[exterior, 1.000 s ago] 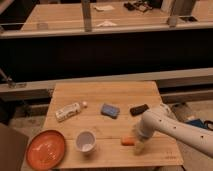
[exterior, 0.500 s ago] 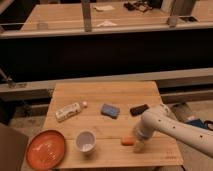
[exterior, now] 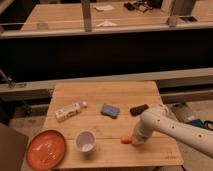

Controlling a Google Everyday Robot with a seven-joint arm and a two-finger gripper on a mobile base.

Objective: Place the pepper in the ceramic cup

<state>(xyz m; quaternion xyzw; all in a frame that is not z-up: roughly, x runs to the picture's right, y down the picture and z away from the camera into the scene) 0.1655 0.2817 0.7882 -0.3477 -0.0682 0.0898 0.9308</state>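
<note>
The pepper [exterior: 126, 139] is a small slim orange piece lying on the wooden table [exterior: 105, 95], right of the cup; only its left end shows past my arm. The ceramic cup [exterior: 85, 141] is small, white and round, upright near the table's front edge. My gripper [exterior: 135, 140] is at the end of the white arm that comes in from the right, down at the table right over the pepper's right end. The arm hides where the gripper meets the pepper.
An orange plate [exterior: 46, 148] lies at the front left corner. A white labelled bottle [exterior: 68, 111] lies on its side at the left. A blue sponge-like block [exterior: 109, 110] and a dark bar [exterior: 138, 109] lie mid-table. A railing and another table stand behind.
The arm has shifted very slightly; the pepper and cup stay where they were.
</note>
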